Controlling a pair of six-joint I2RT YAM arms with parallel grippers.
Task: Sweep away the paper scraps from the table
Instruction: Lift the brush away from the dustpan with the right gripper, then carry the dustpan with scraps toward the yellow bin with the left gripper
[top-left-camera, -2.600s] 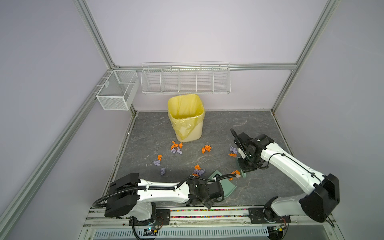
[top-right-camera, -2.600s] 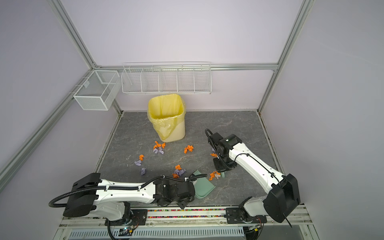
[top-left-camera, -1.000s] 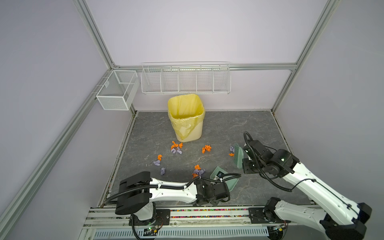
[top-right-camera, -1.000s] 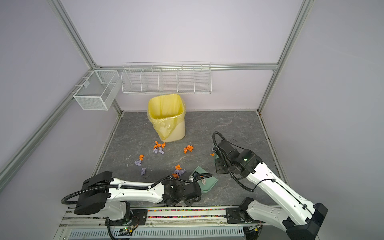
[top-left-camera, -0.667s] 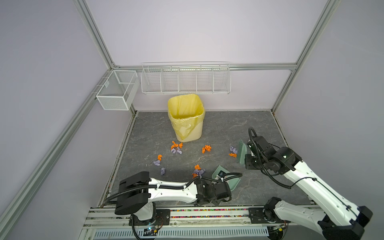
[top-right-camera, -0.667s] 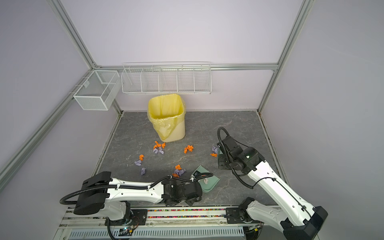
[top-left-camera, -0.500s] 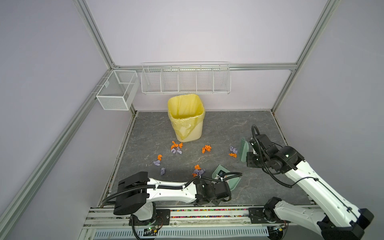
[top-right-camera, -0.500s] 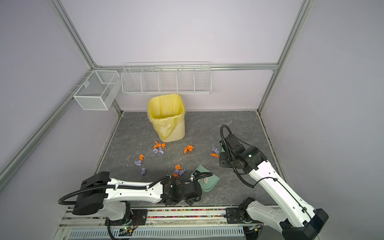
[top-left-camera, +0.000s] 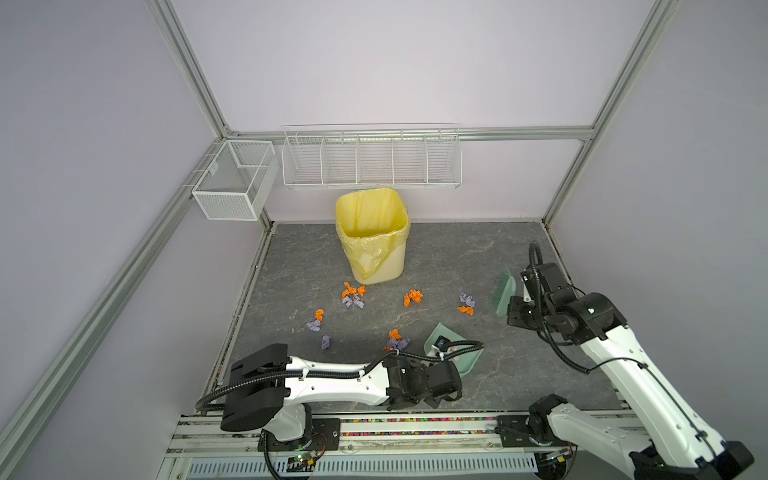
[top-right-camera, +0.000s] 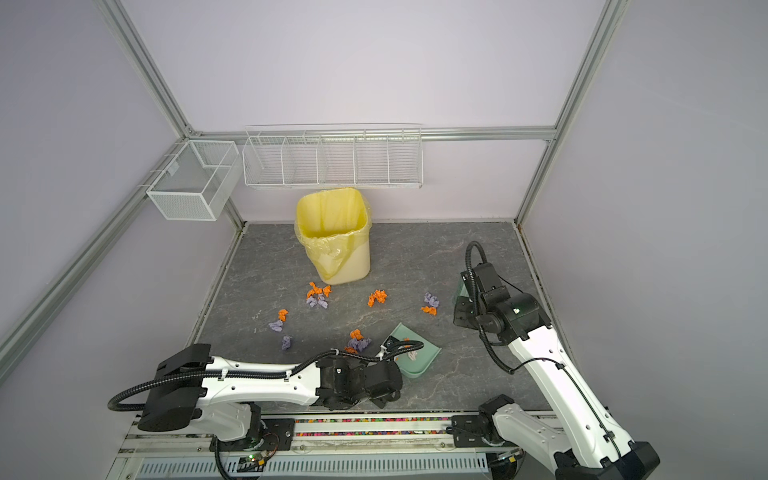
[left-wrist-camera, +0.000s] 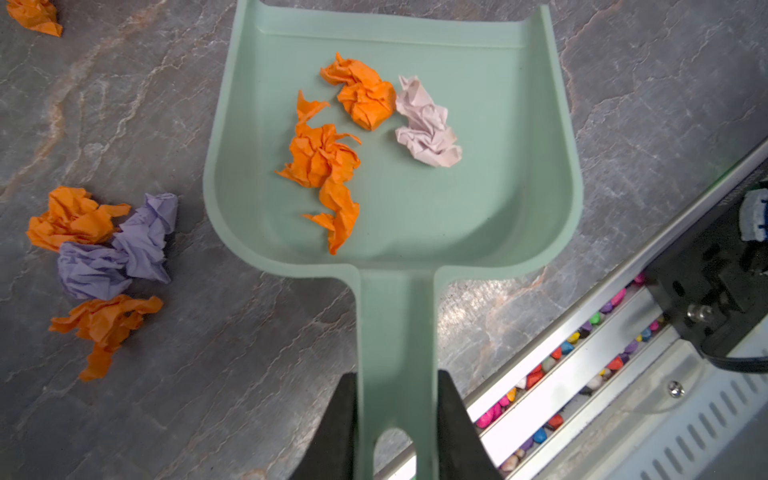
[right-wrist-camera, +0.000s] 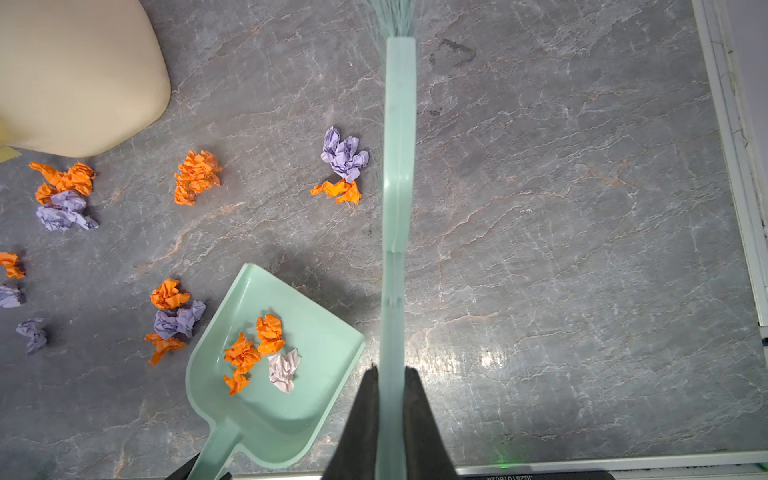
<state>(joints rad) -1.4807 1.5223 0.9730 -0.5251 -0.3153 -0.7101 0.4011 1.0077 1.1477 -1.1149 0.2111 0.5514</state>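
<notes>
Positions run left to right across the table (top-left-camera: 519, 374).

1. Left zone: 3 loose paper scraps lie well apart from the dustpan. These are 1 orange wad (top-left-camera: 319, 313) and 2 lilac wads (top-left-camera: 326, 342).
2. Bin zone: a mixed orange and lilac cluster (top-left-camera: 353, 293) lies just in front of the yellow-lined bin (top-left-camera: 372, 237). 1 orange wad (top-left-camera: 412, 297) lies alone to its right.
3. Left gripper (left-wrist-camera: 397, 374): the claw pinches the handle of the mint-green dustpan (left-wrist-camera: 478, 208). 1 black finger (left-wrist-camera: 340, 428) is pressed against each side of the handle. The pan mouth faces away from the claw.
4. Dustpan contents: 3 wads lie inside the pan. 2 are orange (left-wrist-camera: 320, 162) and 1 is whitish (left-wrist-camera: 428, 124), which touches the far orange wad.
5. Outside the pan: an orange and lilac cluster (left-wrist-camera: 104, 249) lies on the table just beside the pan wall.
6. Right zone: 1 lilac wad (right-wrist-camera: 345, 156) and 1 orange wad (right-wrist-camera: 338, 191) lie together just beside the brush (right-wrist-camera: 399, 166).
7. Right gripper (right-wrist-camera: 390, 368): the claw is pressed together on the brush handle. The bristles point away from the claw. It cannot be told whether the bristles touch the table.
</notes>
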